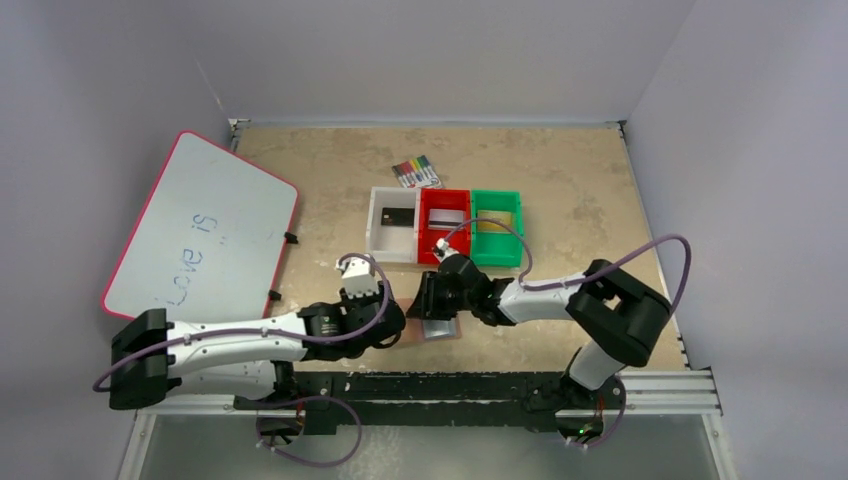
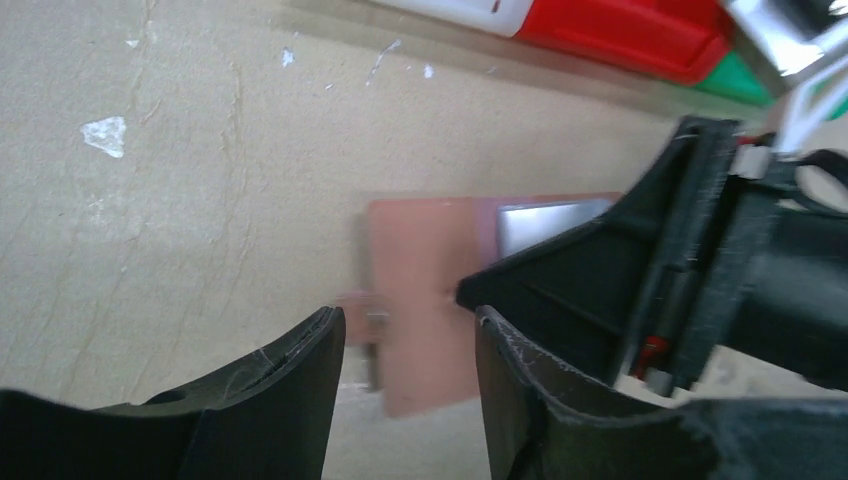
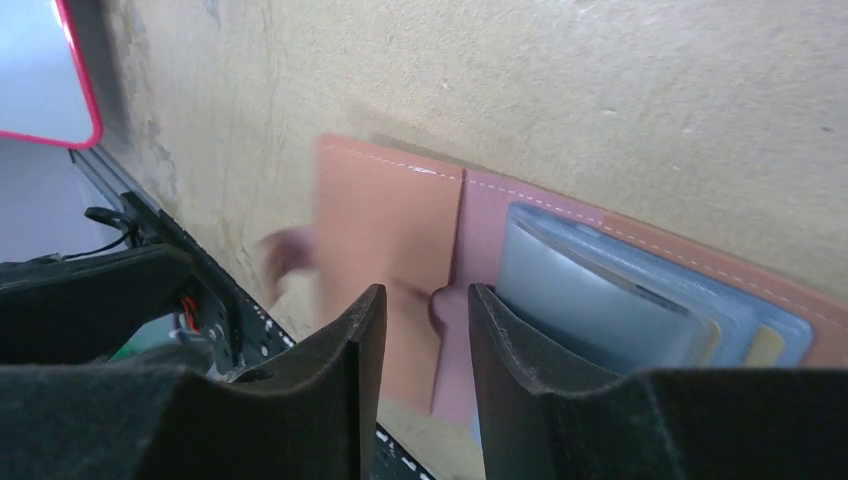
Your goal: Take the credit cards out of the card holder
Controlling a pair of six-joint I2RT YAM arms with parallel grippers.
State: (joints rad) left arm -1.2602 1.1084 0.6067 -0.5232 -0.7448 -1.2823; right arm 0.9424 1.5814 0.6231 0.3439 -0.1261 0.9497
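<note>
The tan-brown card holder [image 1: 440, 329] lies open on the table between my two grippers. In the right wrist view its flap [image 3: 390, 220] is spread to the left and its clear bluish pockets [image 3: 640, 290] to the right, with a grey card [image 3: 590, 305] and a gold card edge [image 3: 766, 346] inside. In the left wrist view the holder [image 2: 425, 280] shows a silver card [image 2: 545, 222]. My left gripper [image 1: 398, 326] [image 2: 410, 325] is open, just short of the holder's near edge. My right gripper [image 1: 432, 302] [image 3: 425, 300] is part shut and low over the holder's fold. Neither holds anything.
Behind the holder stand a white bin [image 1: 374, 228] with a black card [image 1: 397, 215], a red bin [image 1: 426, 242] with a silver card [image 1: 446, 218] and a green bin [image 1: 519, 242] with a gold card [image 1: 496, 222]. A marker pack [image 1: 416, 171] lies further back. A red-rimmed whiteboard [image 1: 200, 225] lies at the left.
</note>
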